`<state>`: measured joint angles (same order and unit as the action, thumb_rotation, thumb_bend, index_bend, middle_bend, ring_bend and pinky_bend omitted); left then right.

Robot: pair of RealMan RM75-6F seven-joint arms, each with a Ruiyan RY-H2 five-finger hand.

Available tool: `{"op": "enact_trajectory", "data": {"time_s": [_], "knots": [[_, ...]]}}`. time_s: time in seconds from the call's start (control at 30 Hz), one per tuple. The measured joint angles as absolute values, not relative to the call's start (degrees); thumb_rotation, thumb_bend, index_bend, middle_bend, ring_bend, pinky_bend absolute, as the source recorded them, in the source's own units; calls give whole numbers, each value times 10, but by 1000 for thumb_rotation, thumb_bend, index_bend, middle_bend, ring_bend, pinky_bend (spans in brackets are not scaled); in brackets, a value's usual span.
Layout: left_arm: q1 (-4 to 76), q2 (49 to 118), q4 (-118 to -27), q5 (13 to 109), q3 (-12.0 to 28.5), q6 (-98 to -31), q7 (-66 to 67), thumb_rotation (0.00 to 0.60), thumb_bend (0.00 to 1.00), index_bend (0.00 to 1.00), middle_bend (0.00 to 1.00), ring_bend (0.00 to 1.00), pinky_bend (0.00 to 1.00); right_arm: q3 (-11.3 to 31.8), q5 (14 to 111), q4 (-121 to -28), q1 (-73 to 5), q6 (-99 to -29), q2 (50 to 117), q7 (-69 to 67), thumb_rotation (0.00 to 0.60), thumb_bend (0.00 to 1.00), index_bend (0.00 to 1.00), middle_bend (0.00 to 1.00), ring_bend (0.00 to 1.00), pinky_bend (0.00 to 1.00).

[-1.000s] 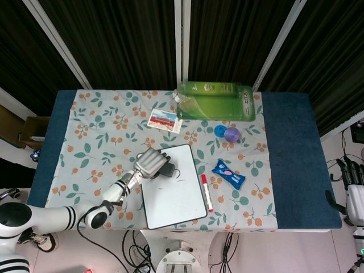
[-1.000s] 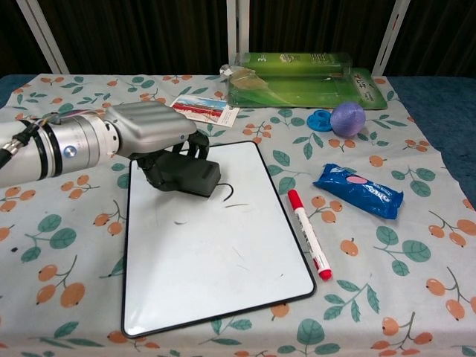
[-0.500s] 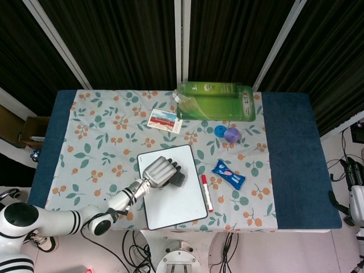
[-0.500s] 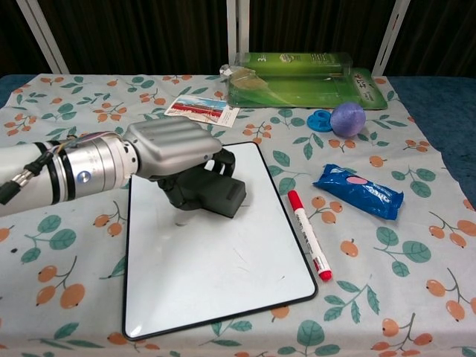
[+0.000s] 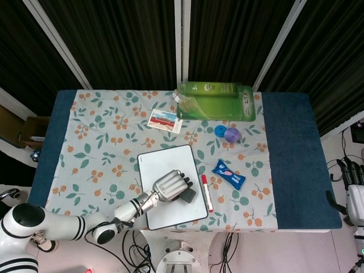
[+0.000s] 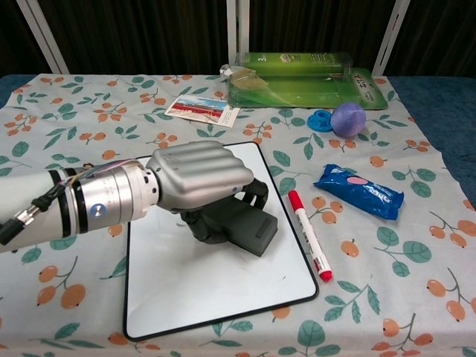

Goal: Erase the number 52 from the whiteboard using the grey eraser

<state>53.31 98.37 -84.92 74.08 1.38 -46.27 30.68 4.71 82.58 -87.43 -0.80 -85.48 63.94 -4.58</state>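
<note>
A white whiteboard (image 5: 156, 164) (image 6: 186, 290) with a dark rim lies on the flowered cloth near the table's front. My left hand (image 5: 169, 186) (image 6: 195, 175) grips the grey eraser (image 5: 188, 195) (image 6: 245, 227) and presses it on the board's right-hand part, close to the red marker. The bare board surface shows only faint smudges; I see no clear digits. My right hand (image 5: 354, 193) hangs off the table's right side, fingers apart, holding nothing; the chest view does not show it.
A red marker (image 5: 206, 192) (image 6: 309, 233) lies just right of the board. A blue packet (image 5: 228, 174) (image 6: 358, 190), purple ball (image 5: 231, 134) (image 6: 347, 117), blue cap (image 6: 320, 119), photo card (image 5: 165, 120) (image 6: 202, 108) and green box (image 5: 216, 100) (image 6: 301, 77) lie farther back.
My left hand has dragged the eraser from the board's upper left corner down and to the right. The dark marks seen earlier beside the eraser are gone.
</note>
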Motion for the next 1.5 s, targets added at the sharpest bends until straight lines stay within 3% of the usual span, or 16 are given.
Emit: {"op": "enact_trajectory", "data": {"time_s": [0.43,1.1,1.33,1.5], "knots": [[555,999,-780,694,56,-444,316,600,458,630,546,502,630,47,824,-871,-5,-857,638,-51,600,266,0,0,0,0],[556,1004,-694,628,85,-449,288,600,478,634,549,505,632,47,822,-875,-3,-859,637,-48,600,270,0,0,0,0],[545,976,-720,624,92,-466,281,600,479,634,549,506,633,48,823,-873,-3,-858,636,-53,600,271,0,0,0,0],[530,923,-794,635,82,-466,260,600,479,634,549,505,633,48,821,-868,-6,-852,636,-54,600,271,0,0,0,0]]}}
